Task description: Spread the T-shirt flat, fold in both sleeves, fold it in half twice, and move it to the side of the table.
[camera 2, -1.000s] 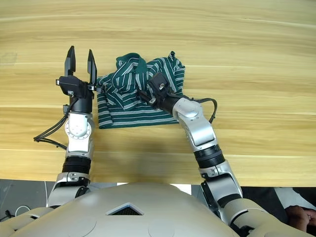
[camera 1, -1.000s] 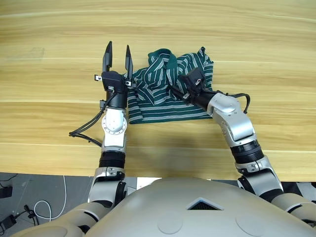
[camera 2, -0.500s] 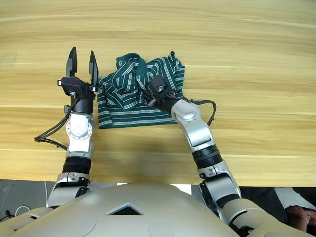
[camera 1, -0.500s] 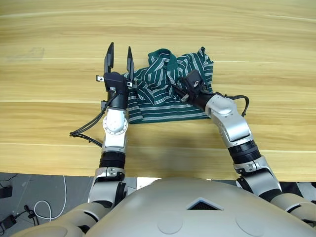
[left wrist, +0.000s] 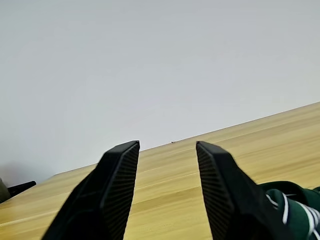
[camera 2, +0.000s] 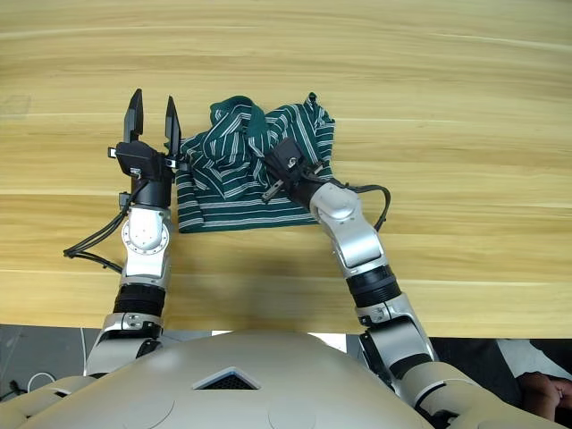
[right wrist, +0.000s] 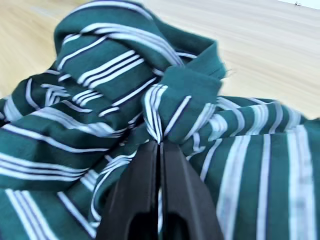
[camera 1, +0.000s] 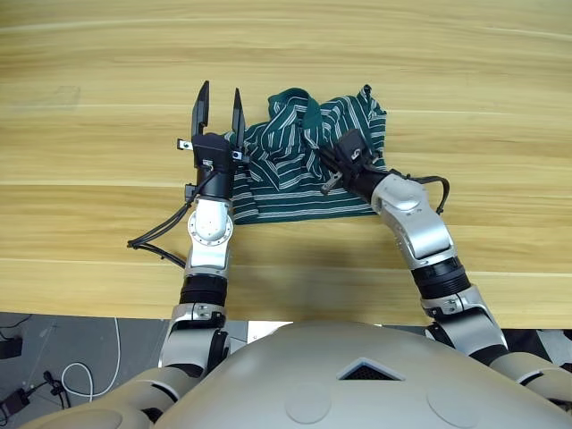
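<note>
No text, number or sign can be read anywhere. Nothing legible is printed on the T-shirt [camera 1: 284, 183], which is marked with white stripes alone, and nothing is written on the table [camera 1: 447, 54].

A: Surface?
B: Table [camera 1: 447, 71], pale wood, long planks with the grain running across.
A: Beyond it?
B: Plain pale wall [left wrist: 150, 60] past the far edge. Grey floor [camera 1: 54, 340] below the near edge, white cable [camera 1: 117, 344] lying on it.
</note>
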### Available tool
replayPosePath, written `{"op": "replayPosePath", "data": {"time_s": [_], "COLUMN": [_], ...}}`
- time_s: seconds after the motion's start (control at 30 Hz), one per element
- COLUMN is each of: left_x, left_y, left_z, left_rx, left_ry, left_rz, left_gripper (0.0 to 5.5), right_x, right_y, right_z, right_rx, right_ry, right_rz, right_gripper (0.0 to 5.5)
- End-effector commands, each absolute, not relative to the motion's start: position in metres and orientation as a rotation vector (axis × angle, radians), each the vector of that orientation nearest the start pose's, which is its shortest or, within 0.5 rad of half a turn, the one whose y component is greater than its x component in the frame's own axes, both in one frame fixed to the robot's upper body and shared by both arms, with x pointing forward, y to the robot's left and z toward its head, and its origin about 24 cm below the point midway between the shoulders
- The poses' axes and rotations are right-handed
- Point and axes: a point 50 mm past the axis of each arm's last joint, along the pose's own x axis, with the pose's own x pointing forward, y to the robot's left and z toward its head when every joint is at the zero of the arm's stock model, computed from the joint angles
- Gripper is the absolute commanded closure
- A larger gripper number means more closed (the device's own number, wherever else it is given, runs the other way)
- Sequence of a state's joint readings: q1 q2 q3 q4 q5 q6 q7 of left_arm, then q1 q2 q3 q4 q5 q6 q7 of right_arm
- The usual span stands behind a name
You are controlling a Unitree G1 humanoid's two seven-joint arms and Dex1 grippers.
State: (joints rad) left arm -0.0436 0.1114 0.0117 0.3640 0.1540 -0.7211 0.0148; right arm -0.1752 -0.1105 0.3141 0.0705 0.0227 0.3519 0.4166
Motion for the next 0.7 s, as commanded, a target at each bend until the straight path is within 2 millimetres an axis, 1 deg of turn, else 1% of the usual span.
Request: {"op": "replayPosePath", "data": {"time_s": [0.03, 0.17, 0.27, 0.33, 0.4, 0.47, 0.6, 0.7], "left_x": [0.246, 0.247, 0.247, 0.247, 0.247, 0.247, 0.237, 0.224], "left_y": [0.162, 0.161, 0.162, 0.162, 0.162, 0.158, 0.134, 0.116], "left_z": [0.035, 0.035, 0.035, 0.034, 0.034, 0.034, 0.03, 0.034], "left_rx": [0.254, 0.249, 0.247, 0.249, 0.248, 0.216, 0.109, -0.079], "left_ry": [-0.386, -0.382, -0.378, -0.376, -0.371, -0.345, -0.238, -0.159], "left_rz": [-0.088, -0.091, -0.088, -0.088, -0.098, -0.151, -0.379, -0.488], "left_gripper": [3.38, 3.38, 3.38, 3.38, 3.38, 3.38, 3.38, 3.38], "right_x": [0.282, 0.294, 0.304, 0.309, 0.308, 0.308, 0.308, 0.306], "right_y": [-0.09, -0.113, -0.138, -0.149, -0.152, -0.153, -0.156, -0.154], "right_z": [0.056, 0.086, 0.101, 0.107, 0.11, 0.114, 0.124, 0.123], "right_rx": [-0.084, -0.108, -0.139, -0.153, -0.175, -0.204, -0.24, -0.253], "right_ry": [0.196, 0.098, 0.065, 0.051, 0.039, 0.022, -0.02, -0.027], "right_rz": [0.705, 0.734, 0.726, 0.704, 0.713, 0.737, 0.76, 0.772], "right_gripper": [5.47, 5.47, 5.47, 5.47, 5.47, 5.47, 5.47, 5.47]}}
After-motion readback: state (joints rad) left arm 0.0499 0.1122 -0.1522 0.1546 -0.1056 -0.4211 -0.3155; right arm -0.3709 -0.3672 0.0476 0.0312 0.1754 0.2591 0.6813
